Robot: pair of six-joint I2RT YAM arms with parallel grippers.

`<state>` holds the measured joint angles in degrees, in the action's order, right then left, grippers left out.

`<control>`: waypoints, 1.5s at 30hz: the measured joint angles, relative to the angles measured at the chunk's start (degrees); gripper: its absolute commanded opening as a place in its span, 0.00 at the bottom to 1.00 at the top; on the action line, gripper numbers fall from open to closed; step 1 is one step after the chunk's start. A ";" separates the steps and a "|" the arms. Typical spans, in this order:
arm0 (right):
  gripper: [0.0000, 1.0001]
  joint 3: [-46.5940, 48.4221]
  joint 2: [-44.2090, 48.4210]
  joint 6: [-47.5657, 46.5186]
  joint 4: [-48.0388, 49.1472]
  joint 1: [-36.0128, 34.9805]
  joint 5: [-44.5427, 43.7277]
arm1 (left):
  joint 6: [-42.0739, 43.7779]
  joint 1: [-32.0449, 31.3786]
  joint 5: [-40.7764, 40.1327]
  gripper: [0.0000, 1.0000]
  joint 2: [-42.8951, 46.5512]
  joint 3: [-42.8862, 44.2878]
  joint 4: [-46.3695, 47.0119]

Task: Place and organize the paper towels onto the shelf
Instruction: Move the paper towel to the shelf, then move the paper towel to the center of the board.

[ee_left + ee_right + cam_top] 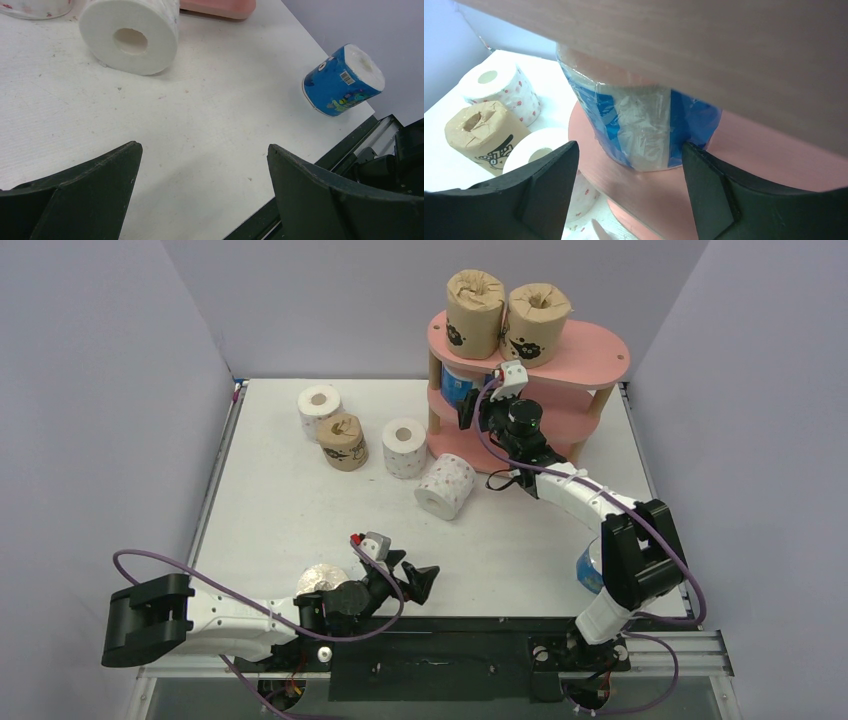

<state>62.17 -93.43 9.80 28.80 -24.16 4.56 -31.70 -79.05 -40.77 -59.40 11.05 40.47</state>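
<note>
Looking at this one, the right gripper (629, 145) is pushed in under the top board (674, 45) of the pink shelf (590, 350). Its jaws sit a good way open on either side of a blue roll (644, 120), which is standing on the middle board (749, 145). There's a gap on the left side and the right jaw is right at the wrapper, so to me it doesn't look clamped. The left gripper (205, 150) is spread wide over the table (210, 100) with nothing in it. My worry is the pull-out: if that right jaw catches the crinkly wrap, it could drag the roll over or off the board. A bump to the top board could also shake the two brown rolls (475, 310) up there. The second blue roll (344, 80) is standing upright near the table's front edge, so a sloppy nudge could send it off.
</note>
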 measured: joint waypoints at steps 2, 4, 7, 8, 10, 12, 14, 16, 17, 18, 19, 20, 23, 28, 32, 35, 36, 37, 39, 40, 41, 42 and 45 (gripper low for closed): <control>0.72 0.00 0.48 0.28 -1.01 -0.04 0.22 | 0.00 0.00 -0.22 0.96 0.33 0.00 -0.11; 0.73 -0.04 1.44 0.66 -2.84 -0.11 0.50 | -0.02 0.00 -0.76 0.96 1.16 0.00 -0.57; 0.74 -0.68 4.33 1.36 -5.29 -0.22 0.98 | -0.02 0.00 -1.57 0.96 2.91 0.00 -1.16; 0.75 -1.38 6.21 1.53 -6.23 -0.28 1.20 | 0.00 0.00 -1.90 0.96 3.58 0.00 -1.36; 0.75 -2.73 9.92 2.01 -7.98 -0.31 1.53 | 0.02 0.00 -2.67 0.96 4.92 0.00 -1.81; 0.76 -4.00 14.25 2.56 -9.40 -0.33 1.84 | 0.02 0.00 -3.41 0.96 6.10 0.00 -2.58; 0.76 -5.29 18.27 2.91 -10.29 -0.52 1.97 | 0.04 0.00 -4.35 0.96 7.48 0.00 -4.04; 0.76 -6.93 22.64 3.10 -11.54 -1.01 1.99 | 0.04 0.00 -5.46 0.96 8.83 0.24 -6.51; 0.77 -8.13 25.49 3.19 -12.74 -1.66 1.84 | 0.02 0.00 -6.05 0.96 9.75 0.59 -8.50; 0.78 -8.85 27.52 3.32 -13.53 -2.23 1.79 | 0.00 0.00 -6.75 0.96 10.54 0.98 -10.03; 0.83 -9.84 29.90 3.48 -14.64 -3.23 1.40 | 0.00 0.00 -7.45 0.96 11.58 1.62 -12.07; 0.84 -10.80 32.39 3.72 -16.06 -4.37 0.85 | 0.00 0.00 -8.35 0.96 12.92 2.43 -14.23; 0.86 -12.37 38.27 4.87 -21.16 -7.82 -1.84 | -0.52 0.00 -11.23 0.96 17.59 5.09 -20.50; 0.86 -14.36 44.96 13.49 -30.42 -11.56 -8.59 | -4.28 0.04 -16.96 0.96 24.72 10.14 -33.75; 0.87 -22.69 50.40 22.47 -33.88 -11.56 -10.62 | -12.02 0.13 -20.17 0.96 28.11 18.14 -51.12; 0.87 -29.20 53.83 27.15 -36.15 -11.54 -10.51 | -19.06 0.13 -20.61 0.96 30.08 24.02 -63.65; 0.85 -30.80 54.51 28.04 -36.50 -11.50 -10.10 | -20.85 0.13 -20.44 0.96 31.21 25.70 -67.56; 0.84 -31.91 54.84 28.57 -36.59 -11.50 -9.49 | -22.23 0.15 -19.87 0.96 32.39 26.97 -71.08; 0.83 -33.22 54.84 29.07 -36.87 -11.47 -7.76 | -24.20 0.17 -18.25 0.96 34.53 28.68 -76.61; 0.83 -33.38 54.58 29.07 -37.13 -11.52 -6.97 | -25.73 0.20 -17.16 0.96 35.01 29.68 -79.91; 0.83 -33.40 54.42 29.03 -37.24 -11.52 -6.47 | -27.19 0.24 -16.31 0.96 35.17 31.04 -83.71; 0.82 -33.44 54.38 29.00 -37.27 -11.52 -6.08 | -28.96 0.31 -15.26 0.96 34.49 32.85 -87.89; 0.82 -34.51 55.08 28.74 -37.00 -11.52 -5.40 | -33.18 0.39 -12.13 0.96 27.63 38.95 -98.86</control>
<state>27.66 -38.35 38.54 -8.21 -35.68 -0.84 -64.88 -78.65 -52.90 -31.77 50.00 -58.39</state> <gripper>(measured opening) 0.827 0.965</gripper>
